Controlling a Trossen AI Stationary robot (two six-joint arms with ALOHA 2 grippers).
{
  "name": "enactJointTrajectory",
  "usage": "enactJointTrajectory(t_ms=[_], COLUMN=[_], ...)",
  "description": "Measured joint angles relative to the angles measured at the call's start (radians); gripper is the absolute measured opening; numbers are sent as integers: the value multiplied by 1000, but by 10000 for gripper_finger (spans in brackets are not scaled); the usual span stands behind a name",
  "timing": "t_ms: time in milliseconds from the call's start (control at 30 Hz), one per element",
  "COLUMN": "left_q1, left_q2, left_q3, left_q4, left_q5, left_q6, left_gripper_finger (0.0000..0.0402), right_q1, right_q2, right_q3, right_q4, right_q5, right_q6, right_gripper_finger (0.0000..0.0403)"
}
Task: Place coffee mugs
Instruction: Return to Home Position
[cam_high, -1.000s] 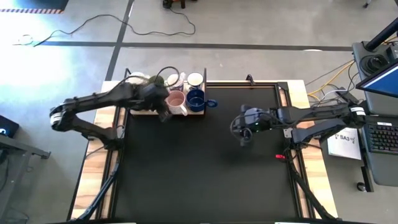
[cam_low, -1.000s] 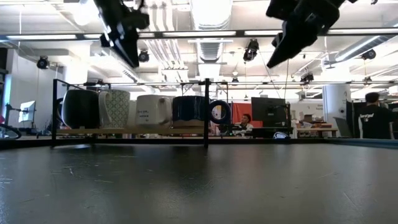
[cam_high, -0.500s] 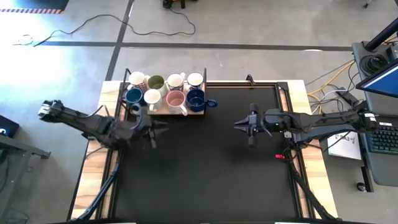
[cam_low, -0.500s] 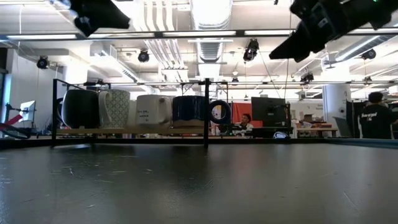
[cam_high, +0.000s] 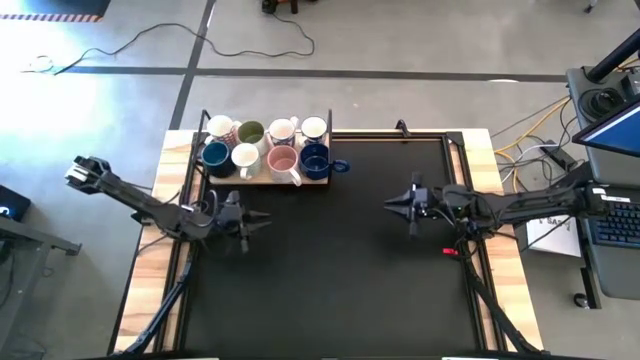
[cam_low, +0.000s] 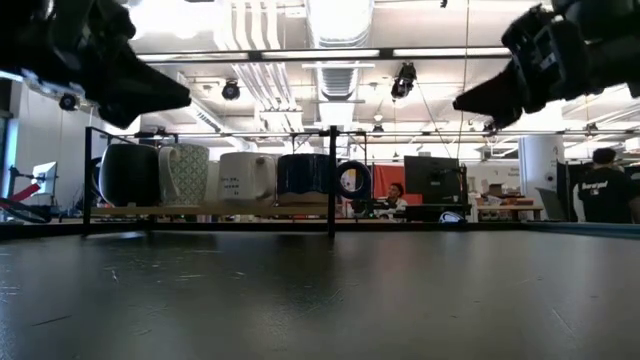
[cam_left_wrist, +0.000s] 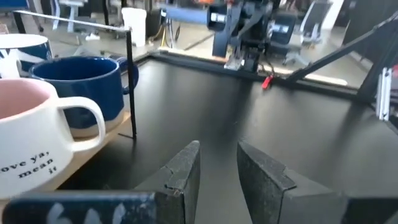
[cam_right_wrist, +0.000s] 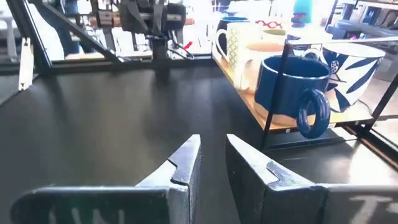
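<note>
Two grippers, both empty. The left gripper (cam_high: 258, 218) hangs above the black mat (cam_high: 330, 285). Its arm is stretched in low from the left edge, and its fingers (cam_left_wrist: 183, 168) stand a narrow slot apart with nothing between them. The right gripper (cam_high: 390, 204) mirrors it from the right edge, also slightly parted, tips facing the left one and well apart from it.

Farther back, at the mat's far-left corner, the shelf (cam_high: 240, 181) holds all eight coffee mugs (cam_high: 265, 145) in two rows of four.
- Front row: blue mug (cam_high: 215, 154), white mug (cam_high: 245, 156), pink mug (cam_high: 283, 160), handled blue mug (cam_high: 315, 158).
- Back row: one olive-green inside, three pale.

Judgement: glazed ceramic is rigid, slick and chips if knocked. The mugs are packed close, so grip one wall at the rim from above.
</note>
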Motion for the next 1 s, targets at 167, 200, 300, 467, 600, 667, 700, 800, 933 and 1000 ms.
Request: enactJointTrajectory(t_ms=[167,200,300,467,600,667,700,800,933,1000], left_q1=[0,0,0,2,3,3,3,3,3,3], left_q2=[10,12,13,16,18,18,20,20,20,20], left_q3=[-132,-151,-189,-180,-179,-179,-179,-179,-179,-179], left_q4=[243,280,346,325,324,323,323,322,322,321], left_q5=[2,2,-2,-53,-121,-146,-150,-151,-153,-153], left_q6=[49,51,53,104,110,109,109,109,108,108], left_gripper_finger=[88,88,88,88,88,88,88,88,88,88], right_q1=[0,0,0,-4,-4,-4,-4,-4,-4,-4], right_q2=[-10,-10,-10,-11,-9,-9,-9,-9,-6,-5], right_q3=[-96,-111,-146,-198,-198,-198,-198,-198,-199,-199], right_q4=[126,144,192,232,205,194,188,169,162,161], right_q5=[0,0,0,1,3,3,3,3,2,2], right_q6=[12,11,-6,-29,-31,-24,-24,-34,-44,-33], right_gripper_finger=[66,66,66,66,66,66,66,66,66,66])
